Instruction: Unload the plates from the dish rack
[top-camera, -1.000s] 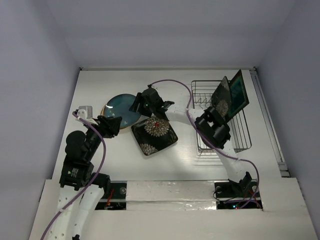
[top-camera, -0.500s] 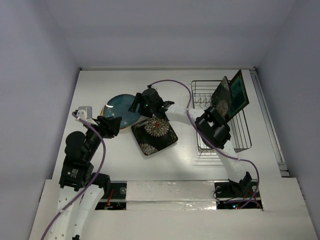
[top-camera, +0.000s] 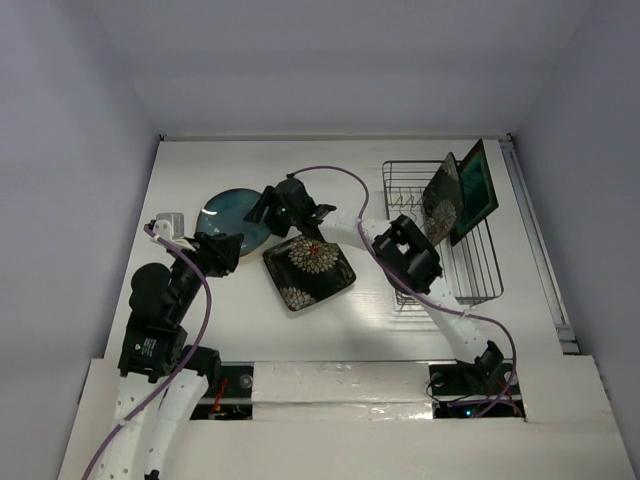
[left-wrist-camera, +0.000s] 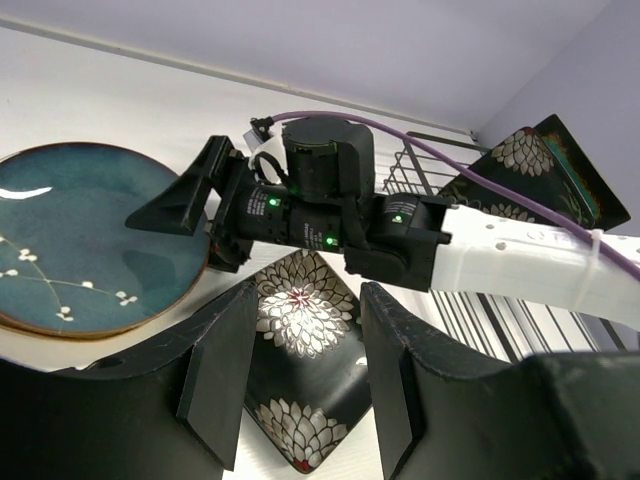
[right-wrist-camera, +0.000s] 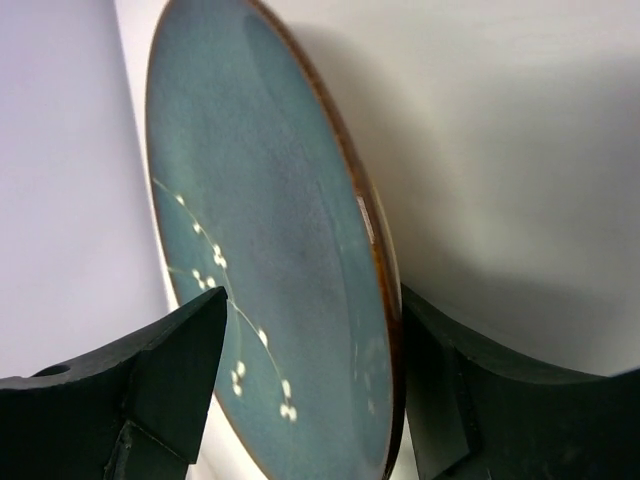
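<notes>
Two square plates stand upright in the grey wire dish rack (top-camera: 476, 266): a dark white-flowered plate (top-camera: 440, 200) and a teal dark-rimmed plate (top-camera: 478, 188). A second dark flowered square plate (top-camera: 308, 270) lies flat on the white table (top-camera: 330, 330), beside the round teal plate (top-camera: 230, 212). The right gripper (top-camera: 262, 211) straddles the round teal plate's rim, jaws apart. The left gripper (left-wrist-camera: 300, 372) hovers with its jaws apart and empty.

Bright, even overhead light, soft shadows, mild table (top-camera: 240, 330) glare.
</notes>
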